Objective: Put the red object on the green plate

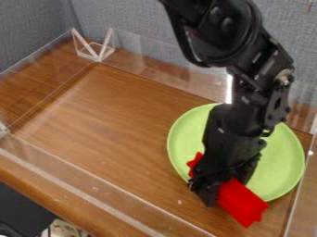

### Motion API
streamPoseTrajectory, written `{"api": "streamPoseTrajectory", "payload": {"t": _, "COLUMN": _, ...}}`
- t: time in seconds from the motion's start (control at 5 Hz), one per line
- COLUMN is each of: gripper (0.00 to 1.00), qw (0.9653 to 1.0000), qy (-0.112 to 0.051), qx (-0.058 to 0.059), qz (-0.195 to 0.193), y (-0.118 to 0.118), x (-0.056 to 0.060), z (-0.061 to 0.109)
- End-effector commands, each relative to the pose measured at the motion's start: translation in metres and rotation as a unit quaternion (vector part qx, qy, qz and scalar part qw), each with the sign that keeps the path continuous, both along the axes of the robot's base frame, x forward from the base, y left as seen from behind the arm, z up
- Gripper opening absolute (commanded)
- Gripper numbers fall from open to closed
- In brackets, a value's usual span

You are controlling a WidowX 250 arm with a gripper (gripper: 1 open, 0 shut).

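Nearest the camera, the red object [234, 201] lies at the near rim of the green plate [284, 157], its middle hidden under the gripper [209, 181]. The black gripper points down onto its middle, and its jaws clamp the block. The arm covers the plate's middle. Beyond the plate, a clear wire stand [93, 43] sits at the wooden table's [99, 120] far corner.
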State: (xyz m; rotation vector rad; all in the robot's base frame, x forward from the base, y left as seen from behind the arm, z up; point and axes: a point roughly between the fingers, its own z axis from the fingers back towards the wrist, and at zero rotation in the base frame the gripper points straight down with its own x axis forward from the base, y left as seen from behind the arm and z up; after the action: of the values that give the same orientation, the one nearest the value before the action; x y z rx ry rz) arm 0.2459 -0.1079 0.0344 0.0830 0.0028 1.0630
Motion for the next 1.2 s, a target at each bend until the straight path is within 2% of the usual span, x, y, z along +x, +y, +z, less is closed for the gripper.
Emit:
{"api": "streamPoseTrajectory", "payload": {"t": 0.0, "gripper": 0.00, "qw": 0.9998, "qy": -0.013, "qx": -0.009, "qz": -0.007, "y": -0.003, "x": 0.006, "z": 0.008}}
{"api": "streamPoseTrajectory", "payload": {"t": 0.2, "gripper": 0.00, "qw": 0.9998, "qy": -0.013, "qx": -0.010, "qz": -0.010, "y": -0.003, "x": 0.011, "z": 0.007}}
{"api": "streamPoseTrajectory", "payload": {"t": 0.4, "gripper": 0.00, "qw": 0.9997, "qy": -0.016, "qx": -0.019, "qz": -0.003, "y": -0.006, "x": 0.015, "z": 0.016}}
{"api": "streamPoseTrajectory", "payload": {"t": 0.6, "gripper": 0.00, "qw": 0.9993, "qy": -0.017, "qx": -0.027, "qz": -0.018, "y": -0.012, "x": 0.009, "z": 0.016}}
{"api": "streamPoseTrajectory", "payload": {"t": 0.8, "gripper": 1.00, "qw": 0.9988, "qy": -0.016, "qx": -0.035, "qz": -0.031, "y": -0.018, "x": 0.004, "z": 0.014}}
{"api": "streamPoseTrajectory", "payload": {"t": 1.0, "gripper": 1.00, "qw": 0.9984, "qy": -0.018, "qx": -0.044, "qz": -0.030, "y": -0.019, "x": 0.002, "z": 0.019}}
